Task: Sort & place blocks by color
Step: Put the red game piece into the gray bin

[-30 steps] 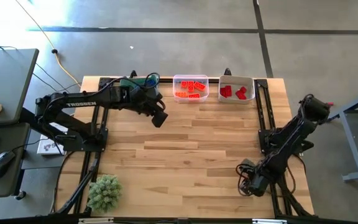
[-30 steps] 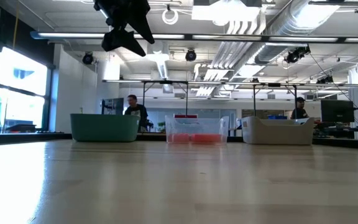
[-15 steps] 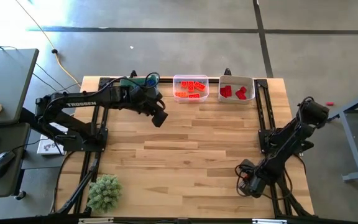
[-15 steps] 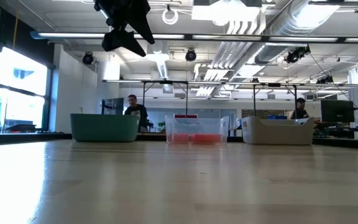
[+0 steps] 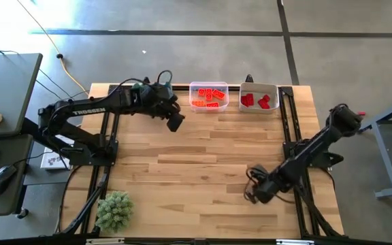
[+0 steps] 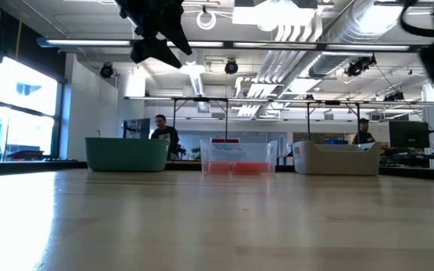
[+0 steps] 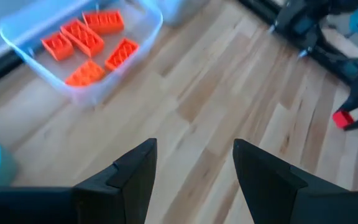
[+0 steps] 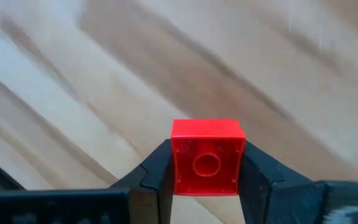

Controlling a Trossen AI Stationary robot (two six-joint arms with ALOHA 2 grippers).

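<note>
My right gripper (image 5: pixel 251 195) hovers over the table's near right part, shut on a red studded block (image 8: pixel 207 134) whose hollow underside faces the wrist camera. From the left wrist view that same block (image 7: pixel 342 117) shows far off. My left gripper (image 5: pixel 175 123) is open and empty, raised above the far middle of the table, close to the clear bin (image 5: pixel 208 87) of orange blocks (image 7: pixel 84 43). More red blocks (image 5: pixel 258 101) lie in the white bin (image 5: pixel 259 86). A teal bin (image 6: pixel 126 154) sits left of the clear one; the left arm covers it from above. My right gripper pinches the red block between its two fingers (image 8: pixel 154 171), one on each of two opposite side walls (image 8: pixel 178 163). The block is lifted clear of the table, with its open underside toward the wrist camera.
A fuzzy green plant-like clump (image 5: pixel 114 209) sits at the near left corner. The three bins stand in a row along the far edge. Bare wood (image 5: pixel 203 167) spreads across the middle. People sit at desks in the room beyond the table.
My right gripper has swung toward the table's left, away from the right edge and in over the wood, and has closed on the red block. My left gripper has shifted slightly toward the far edge.
</note>
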